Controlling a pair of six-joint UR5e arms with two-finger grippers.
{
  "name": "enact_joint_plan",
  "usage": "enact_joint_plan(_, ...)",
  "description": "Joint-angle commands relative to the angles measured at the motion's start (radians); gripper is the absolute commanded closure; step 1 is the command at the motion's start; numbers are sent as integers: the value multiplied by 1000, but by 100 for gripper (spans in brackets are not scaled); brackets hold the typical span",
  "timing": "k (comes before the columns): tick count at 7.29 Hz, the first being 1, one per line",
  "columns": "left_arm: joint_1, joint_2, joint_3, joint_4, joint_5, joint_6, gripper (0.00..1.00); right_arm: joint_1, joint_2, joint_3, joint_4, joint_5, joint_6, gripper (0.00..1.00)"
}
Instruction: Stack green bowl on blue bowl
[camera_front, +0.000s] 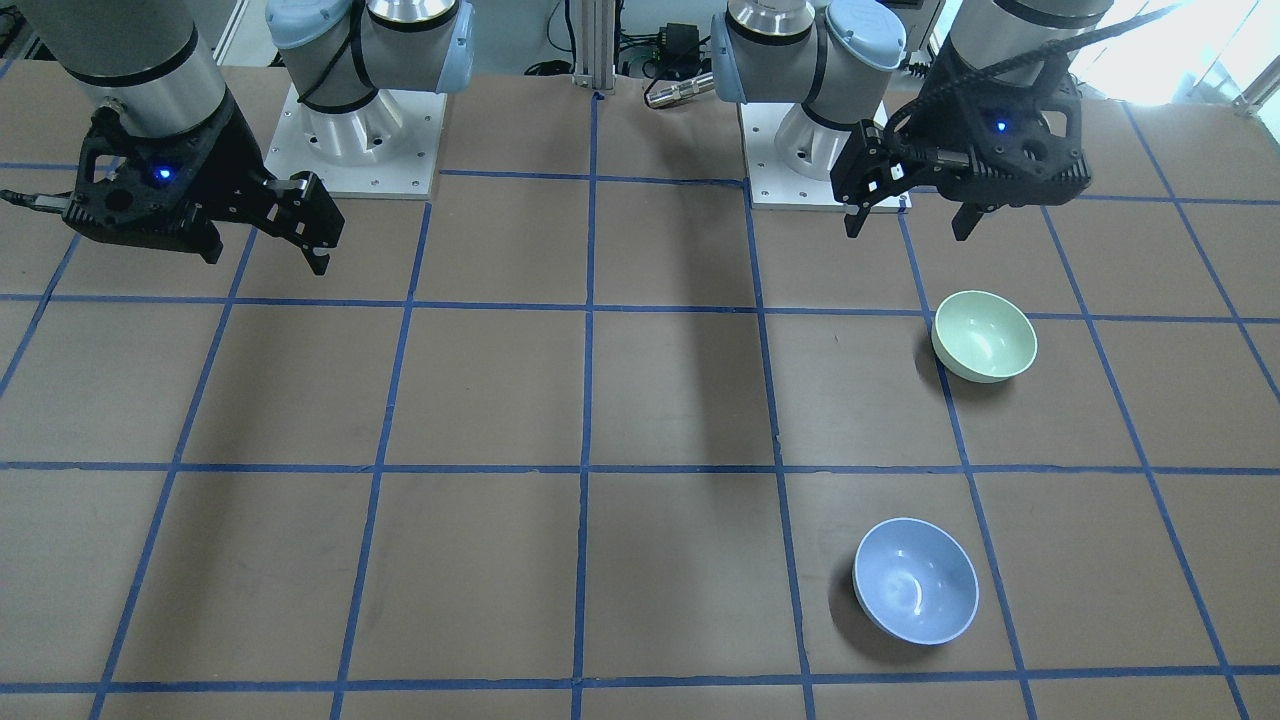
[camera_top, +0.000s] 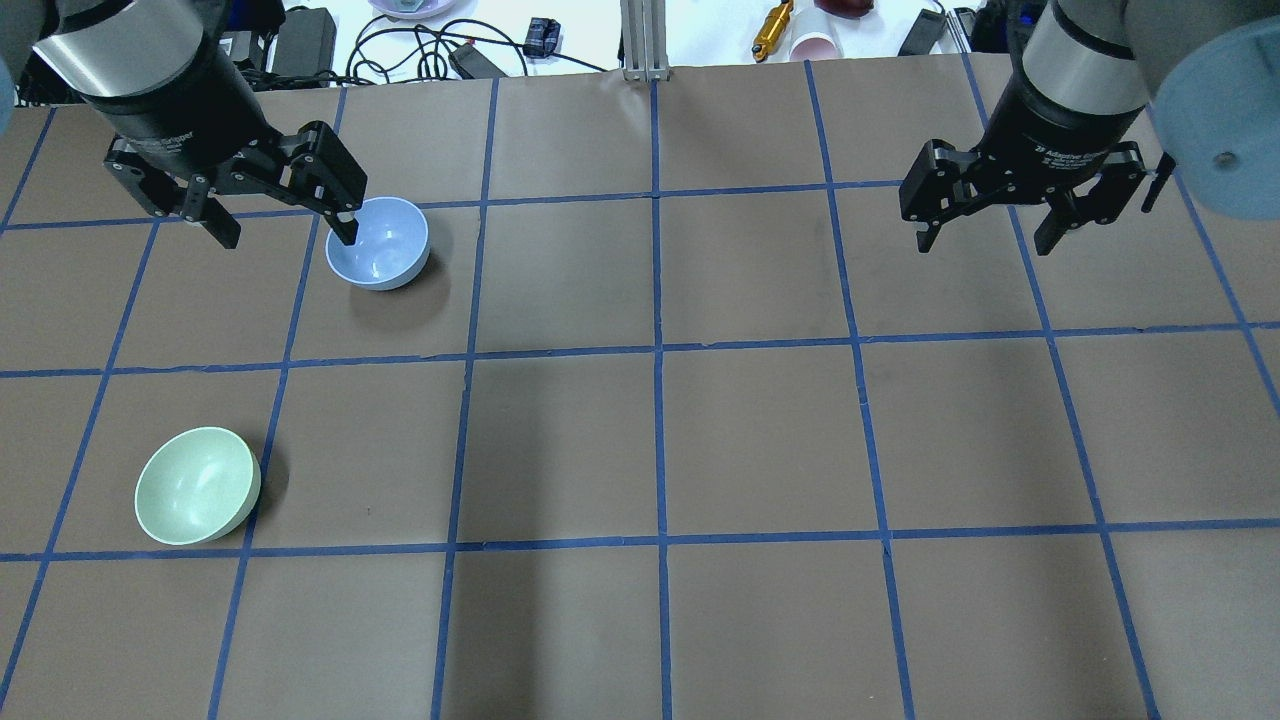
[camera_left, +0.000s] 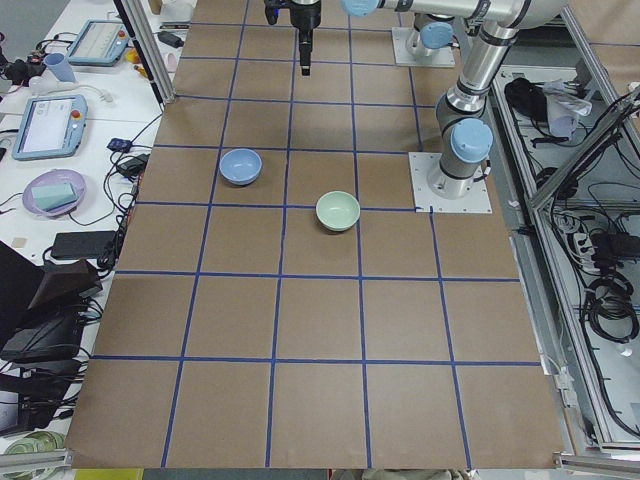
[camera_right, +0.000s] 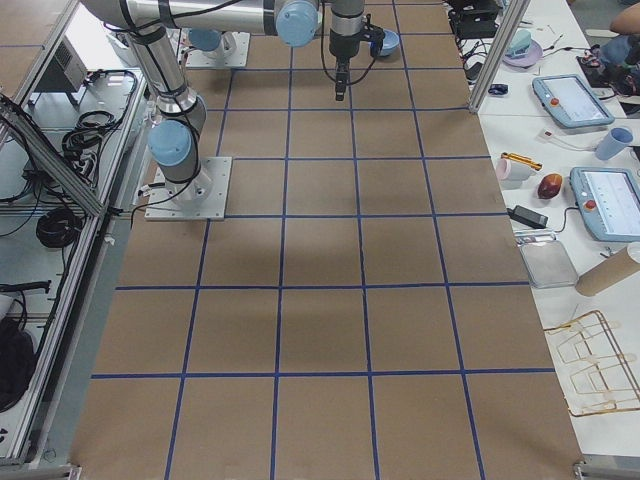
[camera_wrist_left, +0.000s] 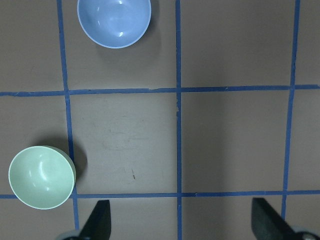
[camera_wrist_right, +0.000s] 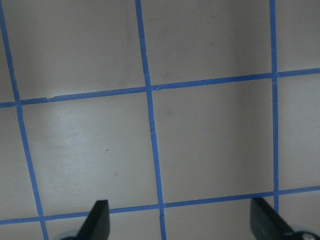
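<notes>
The green bowl stands upright and empty on the table's left side, near the robot; it also shows in the front view and the left wrist view. The blue bowl stands upright and empty one grid square farther out, also in the front view and the left wrist view. My left gripper is open and empty, high above the table, apart from both bowls. My right gripper is open and empty, high over the right side.
The brown table is marked with a grid of blue tape. The two arm base plates sit at the robot's edge. Cables and a pink cup lie beyond the far edge.
</notes>
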Motion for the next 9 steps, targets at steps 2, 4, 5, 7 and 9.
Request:
enact_joint_plan(2,20,0,-7,-9,4,59,0,0,0,0,0,0,0,0)
enact_joint_plan(4,194,3,-77,-2,-3,221,0,0,0,1,0,0,0,0)
enact_joint_plan(5,254,3,-108,-2,-2,308,0,0,0,0,0,0,0,0)
enact_joint_plan(7,383,1,-181,18,-14,361,0,0,0,0,0,0,0,0)
enact_joint_plan(9,541,0,-318,182,-16,585,0,0,0,0,0,0,0,0)
